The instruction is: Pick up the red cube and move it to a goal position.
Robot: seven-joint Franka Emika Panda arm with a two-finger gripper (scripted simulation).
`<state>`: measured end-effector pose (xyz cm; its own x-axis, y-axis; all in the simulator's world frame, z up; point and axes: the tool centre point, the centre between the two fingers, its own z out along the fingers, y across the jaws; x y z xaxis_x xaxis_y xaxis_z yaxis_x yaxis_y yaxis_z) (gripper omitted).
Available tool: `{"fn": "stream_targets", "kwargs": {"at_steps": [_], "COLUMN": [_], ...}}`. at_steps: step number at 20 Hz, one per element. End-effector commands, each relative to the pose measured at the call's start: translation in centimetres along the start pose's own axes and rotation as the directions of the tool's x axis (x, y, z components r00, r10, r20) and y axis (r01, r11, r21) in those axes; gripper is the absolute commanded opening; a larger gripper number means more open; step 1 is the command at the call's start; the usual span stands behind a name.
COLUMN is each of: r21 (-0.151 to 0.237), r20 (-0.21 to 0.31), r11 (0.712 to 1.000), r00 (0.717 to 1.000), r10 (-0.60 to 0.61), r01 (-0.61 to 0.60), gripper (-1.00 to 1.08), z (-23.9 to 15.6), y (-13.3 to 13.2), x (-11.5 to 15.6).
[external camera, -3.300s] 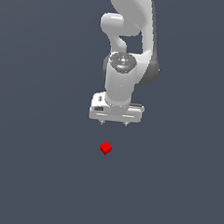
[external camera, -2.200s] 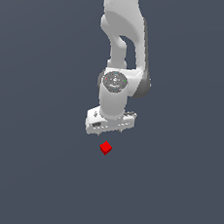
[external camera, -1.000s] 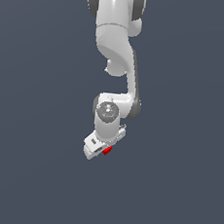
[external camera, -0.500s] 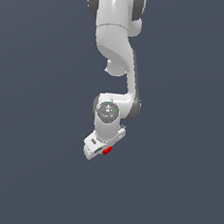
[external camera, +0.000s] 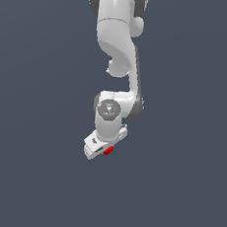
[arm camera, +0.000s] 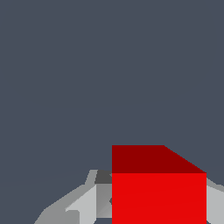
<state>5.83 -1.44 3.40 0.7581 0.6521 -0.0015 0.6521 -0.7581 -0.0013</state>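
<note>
The red cube (external camera: 108, 150) is tiny and shows only as a red patch at the lower edge of the white gripper (external camera: 104, 152). The arm reaches steeply down onto it in the exterior view. In the wrist view the red cube (arm camera: 159, 192) looms large between the fingers. One grey finger (arm camera: 89, 201) lies against one side of it. The other finger shows as a sliver (arm camera: 215, 197) on the opposite side. The gripper (arm camera: 158, 199) is shut on the cube. The fingertips themselves are hidden behind the hand in the exterior view.
A plain dark grey-blue surface (external camera: 176, 191) spreads all around the cube. The white arm (external camera: 118, 41) rises from the hand toward the top of the exterior view. No goal marker shows.
Over the last few seconds the hand came down from above the cube and turned, ending around it. In the last second the arm and cube have barely moved.
</note>
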Motion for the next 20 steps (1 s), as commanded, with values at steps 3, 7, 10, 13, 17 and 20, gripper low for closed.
{"fn": "stream_targets", "kwargs": {"at_steps": [3, 7, 10, 13, 17, 20], "r21": [-0.002, -0.002, -0.002, -0.002, -0.002, -0.002], "r20": [-0.001, -0.001, -0.001, -0.001, 0.000, -0.001], "r11": [1.000, 1.000, 1.000, 1.000, 1.000, 1.000], "r00": [1.000, 1.000, 1.000, 1.000, 1.000, 1.000], "r10": [0.000, 0.000, -0.001, -0.001, -0.001, -0.002], "r01": [0.000, 0.000, 0.001, 0.001, 0.001, 0.002], "gripper": [-1.00, -1.00, -1.00, -1.00, -1.00, -1.00], "z": [-2.3, -5.4, -8.3, -11.8, -16.5, -20.1], "y": [0.0, 0.0, -0.1, -0.1, -0.2, -0.2], "x": [-0.5, -1.2, -1.8, -2.6, -3.6, -4.3]}}
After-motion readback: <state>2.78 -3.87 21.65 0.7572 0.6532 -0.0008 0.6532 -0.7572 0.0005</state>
